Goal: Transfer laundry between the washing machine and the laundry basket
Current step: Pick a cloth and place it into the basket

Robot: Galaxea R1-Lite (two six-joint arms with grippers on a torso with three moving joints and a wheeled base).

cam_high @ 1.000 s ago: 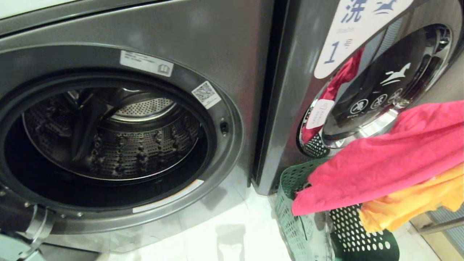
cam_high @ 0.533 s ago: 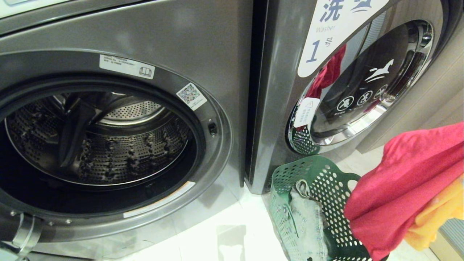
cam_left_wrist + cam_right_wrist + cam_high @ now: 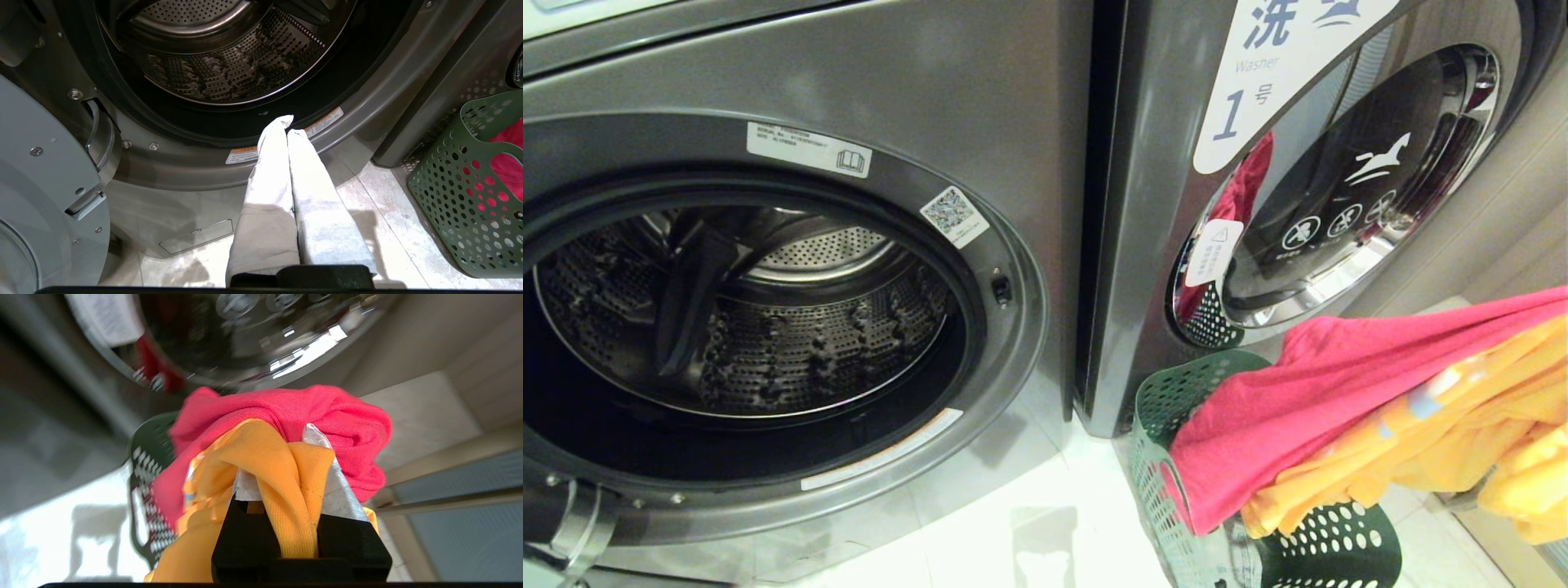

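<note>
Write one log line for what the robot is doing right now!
right hand: shut on orange-yellow garment, red-pink garment draped along | above green basket | left hand: shut, empty, by open washer drum

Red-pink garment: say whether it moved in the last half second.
Yes. The red-pink garment swung left, now hanging across the green basket, which stayed put.

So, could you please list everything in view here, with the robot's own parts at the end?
washing machine: one, dark grey, door open, drum empty, left in the head view.
second machine: one, dark grey, labelled 1, door closed, beside it.
laundry basket: one, green, on the floor before the second machine.
red-pink garment: one, lifted over the basket.
orange-yellow garment: one, bunched with it.
left gripper: jaws shut, empty, below the drum opening.
right gripper: jaws clamped on the orange-yellow garment.
</note>
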